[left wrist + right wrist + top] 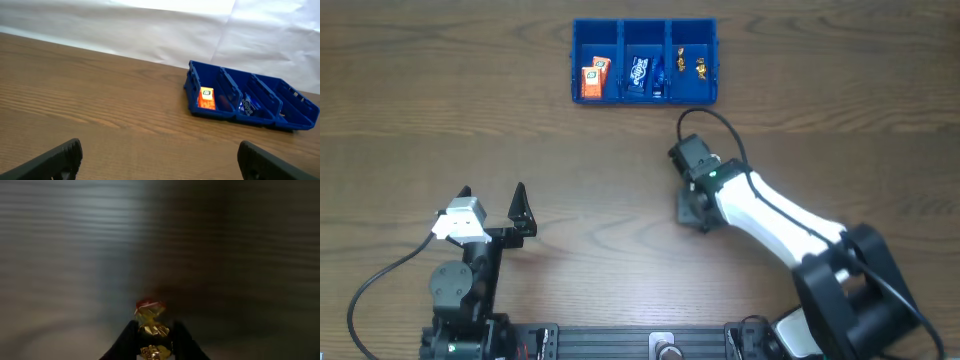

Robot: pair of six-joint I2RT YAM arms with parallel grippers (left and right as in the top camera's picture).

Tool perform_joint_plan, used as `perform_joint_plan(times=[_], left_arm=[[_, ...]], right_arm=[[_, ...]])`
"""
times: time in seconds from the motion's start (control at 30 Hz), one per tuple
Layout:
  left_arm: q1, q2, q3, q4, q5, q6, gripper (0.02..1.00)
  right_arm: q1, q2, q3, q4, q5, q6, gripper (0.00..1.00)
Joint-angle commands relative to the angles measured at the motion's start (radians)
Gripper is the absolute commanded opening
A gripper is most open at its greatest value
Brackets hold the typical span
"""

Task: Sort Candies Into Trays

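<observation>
A blue tray (644,98) with three compartments stands at the table's far middle. Its left compartment holds orange packets (593,79), the middle one blue-wrapped candies (641,73), the right one gold-wrapped candies (691,66). The same blue tray (250,95) lies ahead in the left wrist view, an orange packet (206,97) in its nearest bin. My right gripper (154,341) is pressed down near the tabletop below the tray, shut on a gold-and-red wrapped candy (149,316). The right gripper (693,208) points straight down. My left gripper (492,203) stands open over bare table at the left.
Brown wooden tabletop (470,120) stretches all around the tray. A white wall or sheet (150,25) rises behind the table's far edge. The right arm's black cable (710,118) loops up close to the tray's front wall.
</observation>
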Motion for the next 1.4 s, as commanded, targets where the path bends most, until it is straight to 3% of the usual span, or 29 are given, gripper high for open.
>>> perform_joint_plan(times=[0.03,0.27,0.47,0.73,0.87,0.97,1.2,1.4], left_arm=[[0.007,-0.005,-0.016,-0.042,-0.006,0.017,0.998],[0.007,-0.005,-0.016,-0.042,-0.006,0.017,0.998],[0.007,-0.005,-0.016,-0.042,-0.006,0.017,0.998],[0.007,-0.005,-0.016,-0.042,-0.006,0.017,0.998],[0.007,-0.005,-0.016,-0.042,-0.006,0.017,0.996],[0.007,-0.005,-0.016,-0.042,-0.006,0.017,0.998],[0.007,-0.005,-0.016,-0.042,-0.006,0.017,0.998],[0.007,-0.005,-0.016,-0.042,-0.006,0.017,0.998]], right_arm=[[0.015,-0.171,0.169,-0.067,0.099,-0.005,0.121],[-0.114,0.025,0.628,-0.137,0.245,-0.161,0.121],[-0.191,0.304,0.909,-0.069,0.248,-0.251,0.126],[-0.217,0.487,0.944,0.057,0.228,-0.25,0.176],[-0.217,0.502,0.94,0.075,0.229,-0.25,0.308],[-0.217,0.496,0.94,0.084,0.23,-0.253,0.538],[-0.238,0.309,0.894,0.066,0.221,-0.293,0.645],[-0.293,-0.081,0.616,0.123,0.221,-0.296,0.748]])
